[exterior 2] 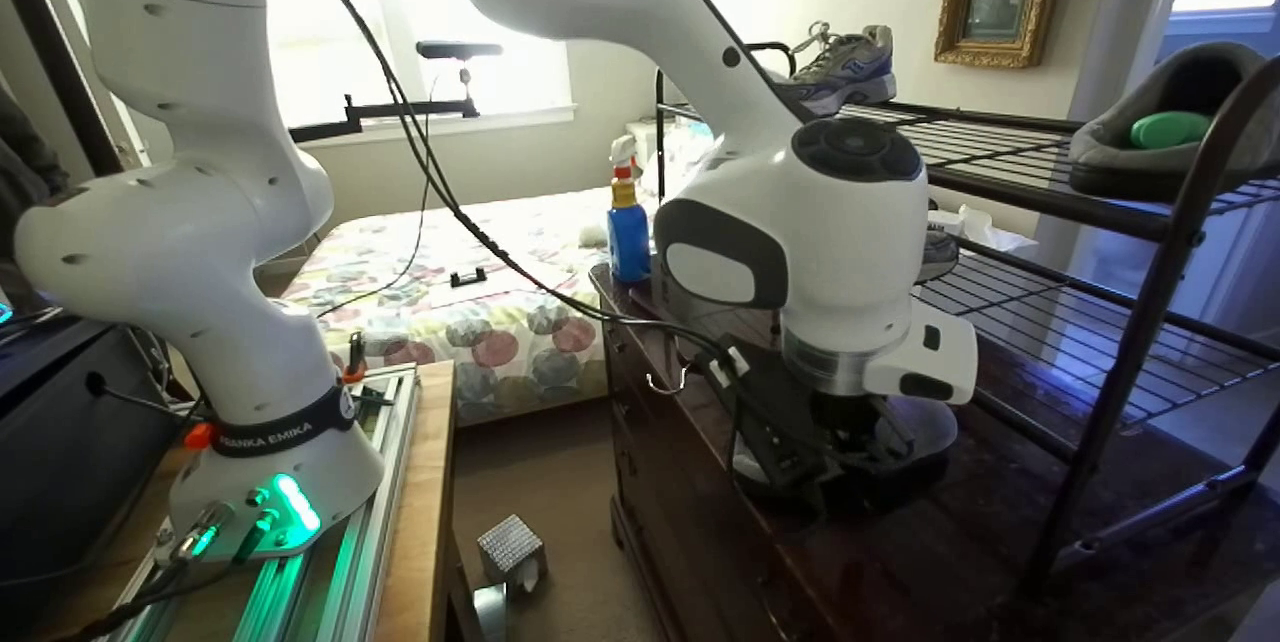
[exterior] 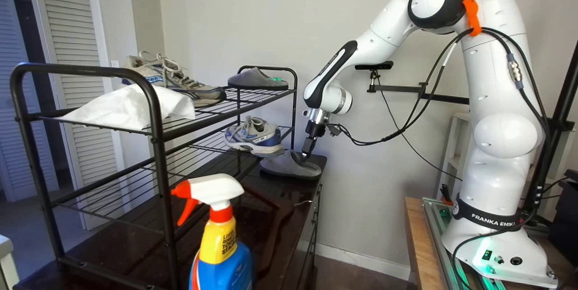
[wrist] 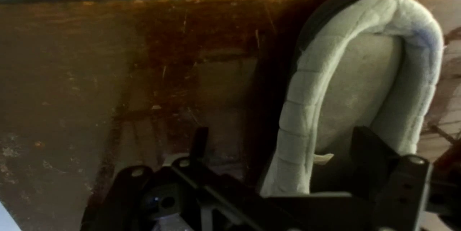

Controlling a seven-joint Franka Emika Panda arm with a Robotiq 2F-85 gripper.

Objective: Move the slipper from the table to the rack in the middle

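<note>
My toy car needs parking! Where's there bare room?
The table: left of the slipper in the wrist view. The rack's middle tier: between the sneaker and the end by the spray bottle. Crowded: around the hand, and on the table toward that bottle, where a hanger seems to lie.

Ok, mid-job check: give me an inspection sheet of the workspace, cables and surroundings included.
Surface: glossy dark brown dresser top, scratched and flecked.
Grey slipper: on the dresser top, heel near its edge.
Black shoe rack: on the dresser top; middle tier holds a laced sneaker.
Clutter: spray bottle on the dresser top; another sneaker, another slipper and white bag or cloth on top tier.
Gripper: open, fingers straddling one side of the slipper's rim; contact unclear.
Cables: hanging in a loose loop; snags: nothing seen.
Surroundings: bed; patterned box on the floor.
</note>
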